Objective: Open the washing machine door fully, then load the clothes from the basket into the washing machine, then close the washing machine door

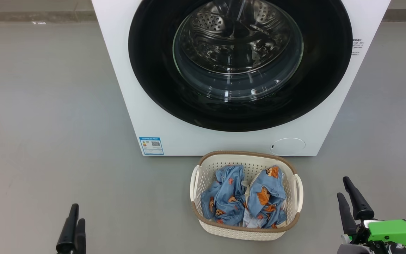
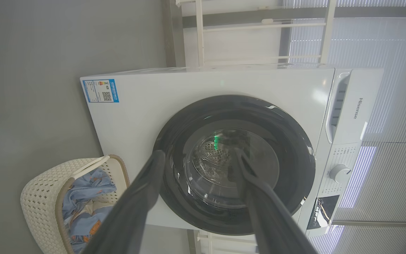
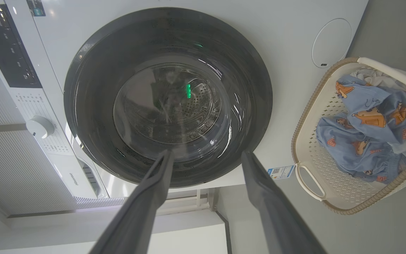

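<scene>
On floor before the washing machine: the basket just beside its front, the clothes bunched inside, 2 garments. Washing machine door shut flush. Left gripper and right gripper low, well apart from everything, jaws spread, holding nothing. Judged: step 1, door opening, not begun. Next move calls for reaching the door's rim; latch side unclear.

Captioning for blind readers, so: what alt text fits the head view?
A white washing machine, round black door shut, stands behind a cream basket of blue printed clothes. The left gripper and right gripper wait open below.
</scene>
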Controlling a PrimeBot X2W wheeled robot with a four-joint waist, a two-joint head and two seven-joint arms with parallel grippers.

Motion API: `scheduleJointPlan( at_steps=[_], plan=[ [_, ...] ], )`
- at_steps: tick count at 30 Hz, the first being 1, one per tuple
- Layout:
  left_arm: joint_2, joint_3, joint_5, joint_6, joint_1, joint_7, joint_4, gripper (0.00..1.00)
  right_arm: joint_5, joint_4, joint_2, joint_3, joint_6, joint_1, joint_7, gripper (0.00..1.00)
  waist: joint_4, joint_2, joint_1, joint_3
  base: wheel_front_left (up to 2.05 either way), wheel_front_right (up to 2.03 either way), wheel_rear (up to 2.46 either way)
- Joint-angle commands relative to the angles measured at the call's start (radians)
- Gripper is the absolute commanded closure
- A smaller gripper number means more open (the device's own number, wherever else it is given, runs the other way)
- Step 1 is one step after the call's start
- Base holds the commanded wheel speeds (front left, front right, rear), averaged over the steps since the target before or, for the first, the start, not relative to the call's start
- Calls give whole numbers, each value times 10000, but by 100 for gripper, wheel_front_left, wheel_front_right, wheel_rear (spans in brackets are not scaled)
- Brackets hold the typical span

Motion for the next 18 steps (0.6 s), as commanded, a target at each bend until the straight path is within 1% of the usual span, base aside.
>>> scheduleJointPlan(
  at_steps=[1,11,18],
  plan=[
    [137,54,117,-41,-443,-41,-351,0,-177,-309,-74,16,11,-452,-89,0,1,0,0,2,0,0,0],
    [192,6,237,-60,-565,-204,-427,0,-427,-528,16,58,16,-566,-232,0,28,0,-1,15,0,0,0],
    [345,-174,660,-75,-637,-453,-501,0,-1138,-639,28,168,19,-681,-341,0,54,0,-1,12,0,0,0]
  ],
)
